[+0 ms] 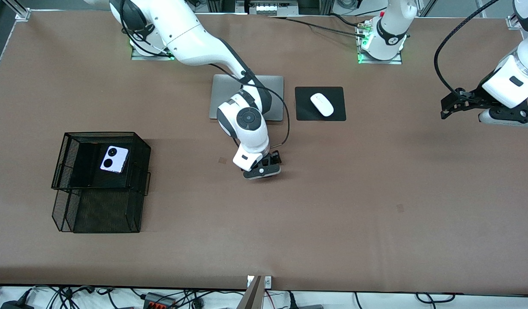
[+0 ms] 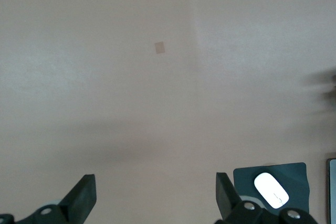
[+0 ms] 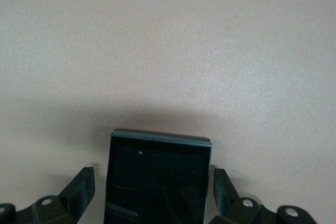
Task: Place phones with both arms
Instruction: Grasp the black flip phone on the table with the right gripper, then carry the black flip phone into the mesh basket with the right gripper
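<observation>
Front view: the right gripper (image 1: 264,168) hangs low over mid-table, nearer the camera than the laptop (image 1: 247,97); whatever lies under it is hidden here. The lilac phone (image 1: 114,159) lies in the mesh basket (image 1: 141,146) toward the right arm's end. The left gripper (image 1: 454,104) waits in the air over its own end.

Left wrist view: its fingers (image 2: 84,198) stand spread and empty over bare table; the mouse (image 2: 271,190) shows on its pad.

Right wrist view: the dark phone (image 3: 157,179) lies flat on the table between the spread fingers (image 3: 79,190), not yet gripped. I judge this arm nearer.
</observation>
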